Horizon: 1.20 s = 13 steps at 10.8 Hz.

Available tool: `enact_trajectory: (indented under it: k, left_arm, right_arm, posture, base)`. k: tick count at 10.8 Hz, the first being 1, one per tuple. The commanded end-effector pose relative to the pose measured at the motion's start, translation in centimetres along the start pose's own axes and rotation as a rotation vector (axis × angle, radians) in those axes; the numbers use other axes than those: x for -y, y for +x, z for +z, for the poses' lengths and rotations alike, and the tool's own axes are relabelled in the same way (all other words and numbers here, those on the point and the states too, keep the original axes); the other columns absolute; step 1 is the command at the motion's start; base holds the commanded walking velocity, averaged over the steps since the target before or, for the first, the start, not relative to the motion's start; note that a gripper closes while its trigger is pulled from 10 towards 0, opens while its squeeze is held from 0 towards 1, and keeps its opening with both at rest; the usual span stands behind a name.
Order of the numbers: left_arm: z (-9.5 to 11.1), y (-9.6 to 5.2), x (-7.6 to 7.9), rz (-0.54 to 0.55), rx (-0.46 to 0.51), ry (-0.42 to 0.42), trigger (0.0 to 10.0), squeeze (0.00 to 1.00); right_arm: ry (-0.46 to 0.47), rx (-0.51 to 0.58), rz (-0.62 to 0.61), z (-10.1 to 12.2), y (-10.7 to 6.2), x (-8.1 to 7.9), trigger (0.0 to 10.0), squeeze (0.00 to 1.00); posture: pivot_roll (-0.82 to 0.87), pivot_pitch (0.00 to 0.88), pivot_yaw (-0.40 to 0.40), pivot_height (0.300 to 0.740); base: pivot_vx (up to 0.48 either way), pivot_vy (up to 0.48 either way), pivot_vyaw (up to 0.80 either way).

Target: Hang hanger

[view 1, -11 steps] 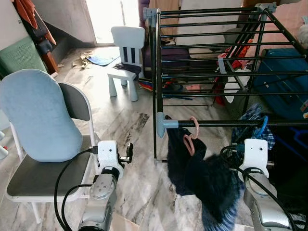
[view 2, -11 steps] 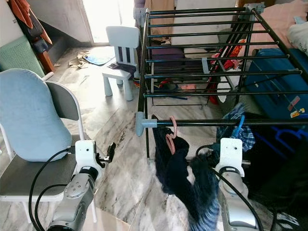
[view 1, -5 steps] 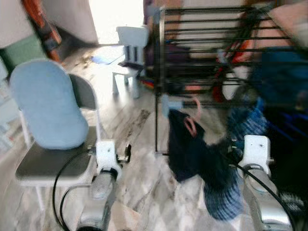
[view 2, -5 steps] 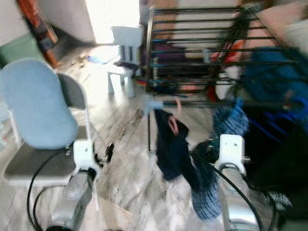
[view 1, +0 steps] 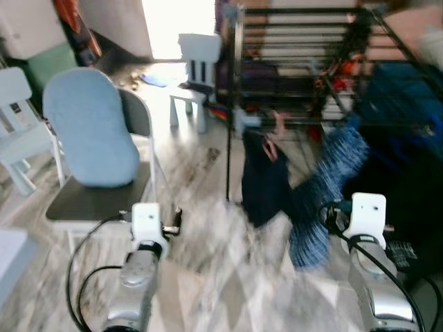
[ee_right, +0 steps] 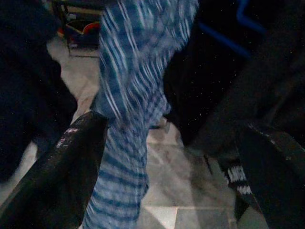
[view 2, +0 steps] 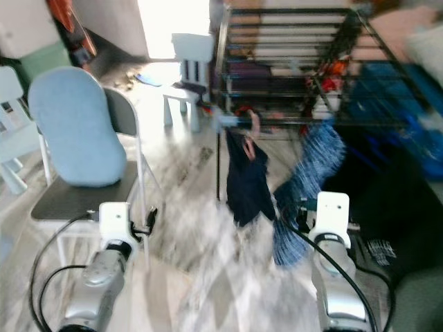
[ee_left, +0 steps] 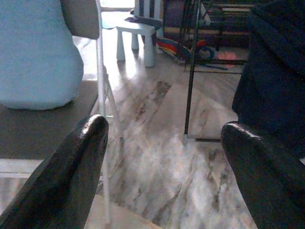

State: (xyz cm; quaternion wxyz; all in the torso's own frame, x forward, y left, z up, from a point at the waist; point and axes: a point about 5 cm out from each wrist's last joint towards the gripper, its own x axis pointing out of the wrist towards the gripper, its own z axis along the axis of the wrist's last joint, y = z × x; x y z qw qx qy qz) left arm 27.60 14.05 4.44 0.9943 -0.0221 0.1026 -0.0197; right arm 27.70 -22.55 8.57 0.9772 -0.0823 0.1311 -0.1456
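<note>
Camera pulled back | pink hanger [view 1: 271,142] on rack [view 1: 304,62], well ahead | both fingers [ee_left: 71,176] apart, empty

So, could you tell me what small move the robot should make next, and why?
Probably pause to steady the blurred view. Both the left gripper and right gripper are open and empty, and the pink hanger with its dark garment already hangs on the drying rack.

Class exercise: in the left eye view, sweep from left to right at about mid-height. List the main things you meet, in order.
Pale small chair at the edge → chair with the light blue cushion → white child's chair → dark garment on the pink hanger → blue striped garment → dark blue case behind the rack.
</note>
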Motion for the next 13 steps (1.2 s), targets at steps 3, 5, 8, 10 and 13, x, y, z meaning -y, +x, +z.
enact_trajectory:
  k: [3,5,8,10,13]
  left_arm:
    - [0.0,0.0,-0.8,-0.007,-0.003,0.037,10.0,0.0]
    - [0.9,0.4,-1.4,-0.103,0.004,0.148,10.0,0.0]
    - [-2.4,0.8,-4.9,-0.068,-0.175,0.229,10.0,0.0]
    - [-4.9,0.4,-7.4,0.083,-0.326,0.044,10.0,0.0]
    - [-6.0,0.1,-8.4,0.161,-0.42,0.05,10.0,0.0]
  right_arm:
    - [0.0,0.005,0.059,0.2,0.6,-0.8,10.0,1.0]
    - [-0.018,-0.046,0.217,0.1,2.0,-2.7,10.0,1.0]
    - [-0.029,-0.094,0.521,-0.5,3.4,-6.7,10.0,0.0]
    - [0.023,-0.196,0.499,-2.7,3.9,-7.2,10.0,0.0]
    - [0.103,-0.405,0.438,-6.3,3.0,-7.1,10.0,0.0]
  posture:
    - [-0.12,0.0,0.046,0.74]
    - [-0.11,0.0,0.039,0.74]
    - [-0.08,0.0,0.043,0.74]
    - [-0.06,0.0,0.017,0.74]
    - [-0.06,0.0,0.031,0.74]
  base:
    - [-0.335,0.0,0.0]
    - [0.0,0.0,0.0]
    - [0.0,0.0,0.0]
    - [0.0,0.0,0.0]
    - [0.0,0.0,0.0]
